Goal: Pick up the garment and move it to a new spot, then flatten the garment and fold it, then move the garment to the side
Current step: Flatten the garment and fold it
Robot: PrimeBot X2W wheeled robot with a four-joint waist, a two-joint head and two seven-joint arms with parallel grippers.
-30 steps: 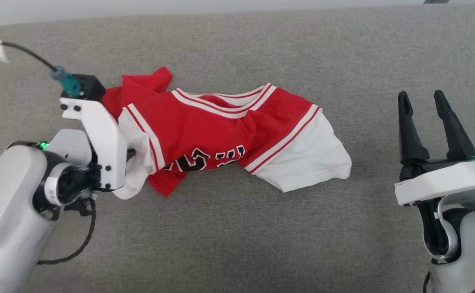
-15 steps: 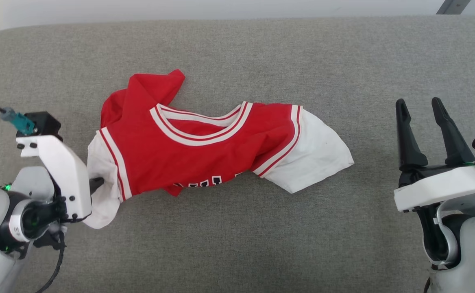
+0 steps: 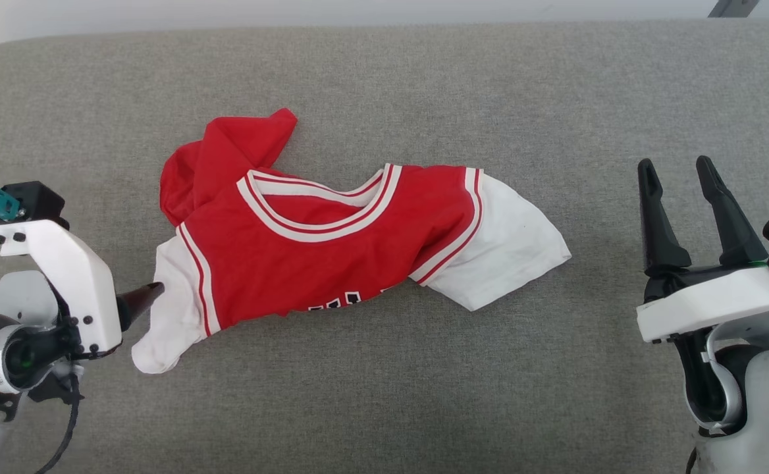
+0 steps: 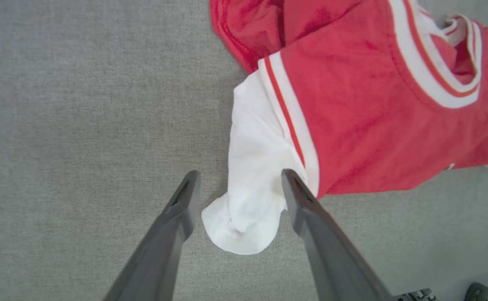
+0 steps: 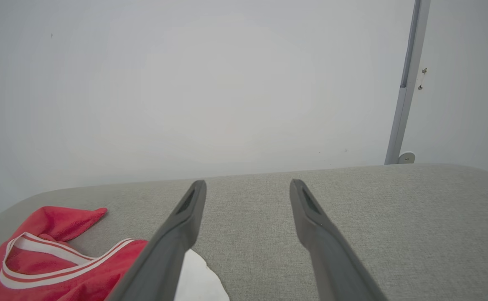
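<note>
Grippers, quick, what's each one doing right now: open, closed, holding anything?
Left gripper: jaws open, white sleeve of the garment between them, unclamped.
Right gripper: jaws open, empty, clear of the garment.

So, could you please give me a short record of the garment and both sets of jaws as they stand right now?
surface: grey fabric pad
garment: red T-shirt, crumpled, neck opening facing up, not yet flattened or folded
left-side sleeve: white, bunched at its end
right-side sleeve: white, lying spread on the pad
print: dark lettering, mostly hidden at the lower edge
left jaws: open, one on either side of the left-side sleeve's end, not clamped on it
right jaws: open, empty, apart from the garment on its right
</note>
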